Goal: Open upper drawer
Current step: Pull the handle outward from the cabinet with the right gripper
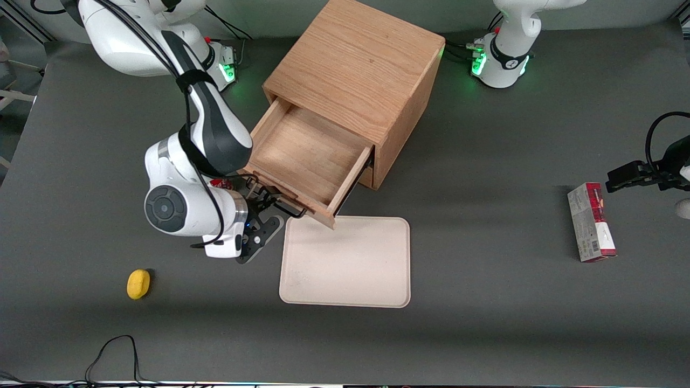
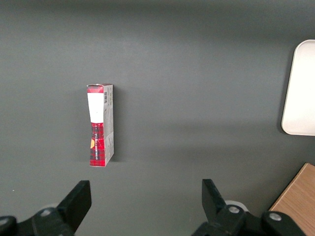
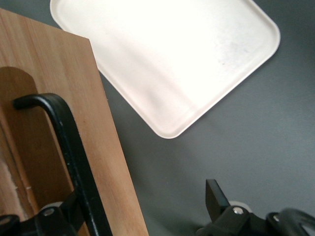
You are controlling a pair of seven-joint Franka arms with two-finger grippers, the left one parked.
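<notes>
The upper drawer (image 1: 302, 156) of the wooden cube cabinet (image 1: 356, 70) stands pulled far out, and its shallow wooden tray is bare. Its black wire handle (image 1: 280, 203) is on the front panel, which faces the beige tray. My right gripper (image 1: 262, 207) is at the drawer front, at the handle's end toward the working arm. In the right wrist view the gripper (image 3: 145, 196) is open. One finger sits by the black handle (image 3: 74, 147) against the oak front (image 3: 59, 83), and the other finger (image 3: 216, 196) is over the grey table. The lower drawer is hidden under the open one.
A beige tray (image 1: 345, 261) lies on the table just in front of the open drawer, and it also shows in the right wrist view (image 3: 162, 59). A yellow object (image 1: 138, 283) lies nearer the front camera. A red box (image 1: 591, 221) lies toward the parked arm's end.
</notes>
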